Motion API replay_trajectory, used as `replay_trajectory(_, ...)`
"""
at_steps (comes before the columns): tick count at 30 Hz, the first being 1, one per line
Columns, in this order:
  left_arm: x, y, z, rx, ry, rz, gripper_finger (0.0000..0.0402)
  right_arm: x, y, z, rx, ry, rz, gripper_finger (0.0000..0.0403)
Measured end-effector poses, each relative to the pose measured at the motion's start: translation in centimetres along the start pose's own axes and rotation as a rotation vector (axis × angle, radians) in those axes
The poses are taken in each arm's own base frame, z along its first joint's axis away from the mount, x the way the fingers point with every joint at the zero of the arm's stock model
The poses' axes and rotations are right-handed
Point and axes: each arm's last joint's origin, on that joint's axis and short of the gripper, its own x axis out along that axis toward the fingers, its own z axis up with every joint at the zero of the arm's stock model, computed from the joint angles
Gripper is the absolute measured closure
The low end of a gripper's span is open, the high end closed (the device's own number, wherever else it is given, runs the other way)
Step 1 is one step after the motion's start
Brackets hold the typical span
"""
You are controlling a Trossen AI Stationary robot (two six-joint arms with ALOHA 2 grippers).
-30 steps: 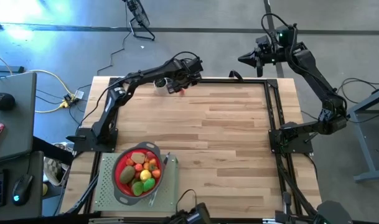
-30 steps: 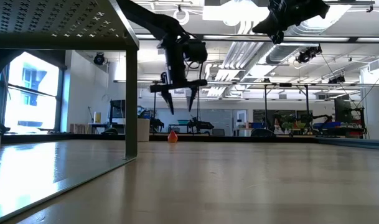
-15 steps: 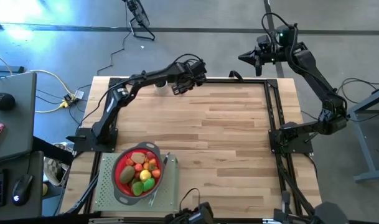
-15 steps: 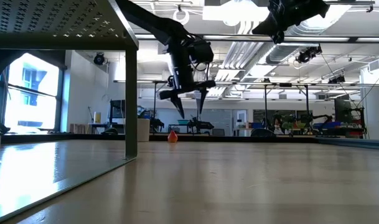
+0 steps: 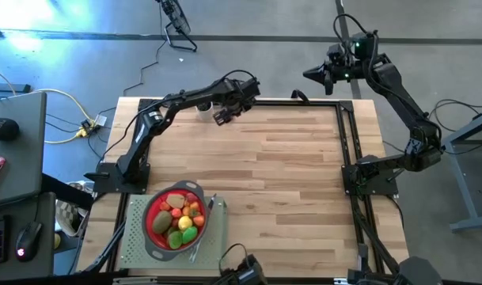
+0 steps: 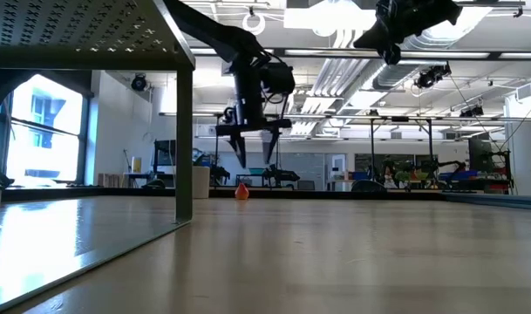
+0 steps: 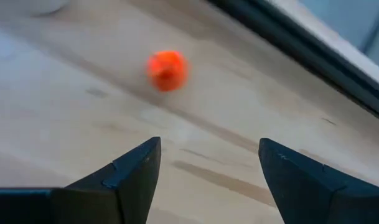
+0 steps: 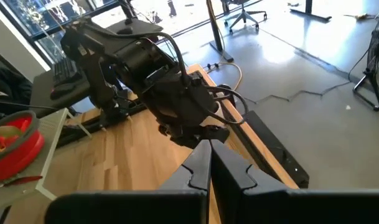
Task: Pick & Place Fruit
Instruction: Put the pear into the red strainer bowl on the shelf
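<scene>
Left gripper open, empty, hovering above the small red-orange toy fruit; fruit sits ahead of the fingertips, needs descent. Right gripper shut, parked well apart.

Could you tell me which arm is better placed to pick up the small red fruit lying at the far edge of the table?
The left: its gripper hangs open just above the fruit, while the right gripper is shut, beyond the table edge.

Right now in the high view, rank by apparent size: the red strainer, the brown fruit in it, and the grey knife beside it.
1. Red strainer, clearly the largest.
2. Grey knife and brown fruit: too close to rank. The knife looks longer but far slimmer; the fruit looks bulkier, and other fruit hides part of it.
</scene>
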Motion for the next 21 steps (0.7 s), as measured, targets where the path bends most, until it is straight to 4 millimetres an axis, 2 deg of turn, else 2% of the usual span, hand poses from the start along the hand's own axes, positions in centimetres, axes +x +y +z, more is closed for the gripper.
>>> replay_trajectory(6,-0.1,1.3,0.0,-0.167,-0.025,0.136,0.0137,0.0,0.0,-0.2,0.024,0.017,0.003,0.0400)
replay_trajectory(9,0.0,1.2,0.0,-0.219,-0.060,0.116,0.0137,0.0,0.1,-0.5,0.048,0.036,0.007,0.0400)
replay_trajectory(15,1.6,0.1,-0.5,-0.274,-0.047,0.029,0.0137,0.1,0.2,-0.6,0.060,0.048,0.013,0.0400)
replay_trajectory(21,1.6,1.1,-0.4,-0.464,-0.099,0.122,0.0137,0.5,0.6,-0.7,0.081,0.059,0.033,0.0400)
